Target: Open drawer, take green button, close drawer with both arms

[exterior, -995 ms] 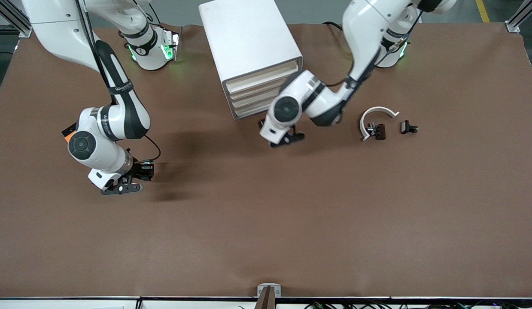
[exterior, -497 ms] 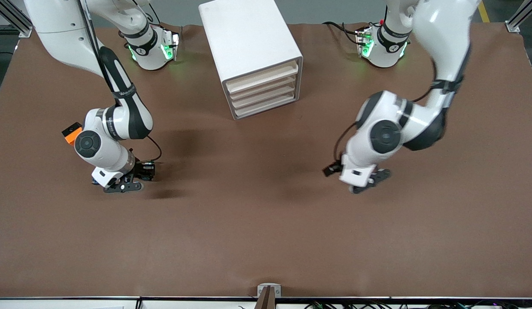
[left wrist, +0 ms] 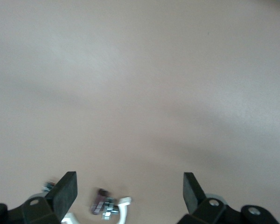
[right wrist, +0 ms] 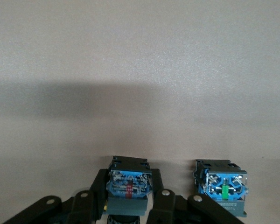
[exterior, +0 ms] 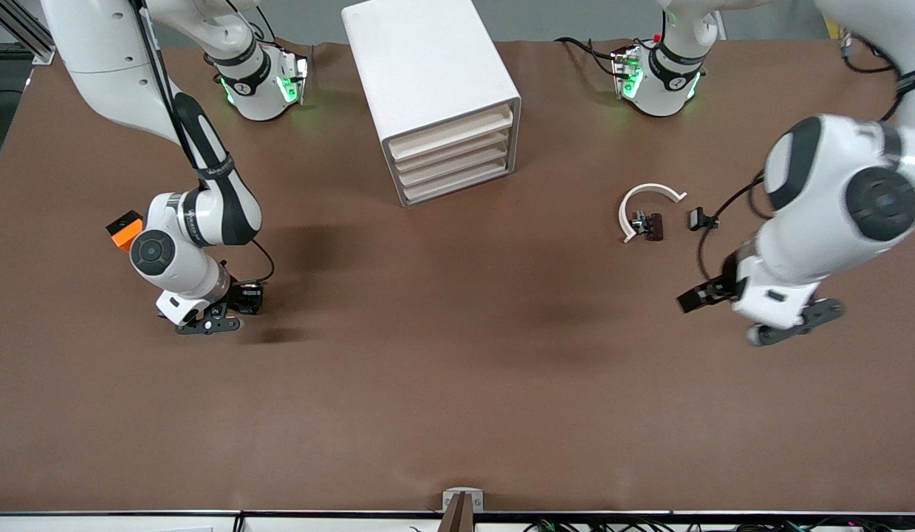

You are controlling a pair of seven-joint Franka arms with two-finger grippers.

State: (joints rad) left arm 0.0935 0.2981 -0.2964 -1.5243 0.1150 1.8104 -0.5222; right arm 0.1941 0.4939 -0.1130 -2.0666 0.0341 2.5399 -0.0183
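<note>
**A:** Since all four fronts sit flush, how is the cabinet [exterior: 427, 66] entered?

**B:** Item one: white cabinet, twelve o'clock of the table in the front view. Which front is the drawer [exterior: 453, 159] cannot be told. None stands out.

**A:** The button?

**B:** Item two: button [right wrist: 220, 189], a blue-grey block with a green mark, cap hidden. It stands on the brown table [exterior: 457, 399] at the right arm's end, about eight o'clock from the cabinet. In the front view the arm covers it.

**A:** The right gripper?

**B:** Item three: right gripper [exterior: 206, 324], low over that same spot. Its fingers [right wrist: 164, 205] are pressed against a red-marked block [right wrist: 129, 183], not the green one. The button stands just beside that block, outside one finger, free. The two blocks line up along the closing direction of the fingers, so a take likely needs a short sideways shift first.

**A:** The left gripper?

**B:** Item four: left gripper [left wrist: 129, 186], fingers spread, holding nothing, at four o'clock from the cabinet and well apart from the button. The right arm is plainly nearer.

**A:** Sundries?

**B:** A white curved piece [exterior: 649, 201] and two small dark parts [exterior: 651, 225], near three o'clock.
</note>
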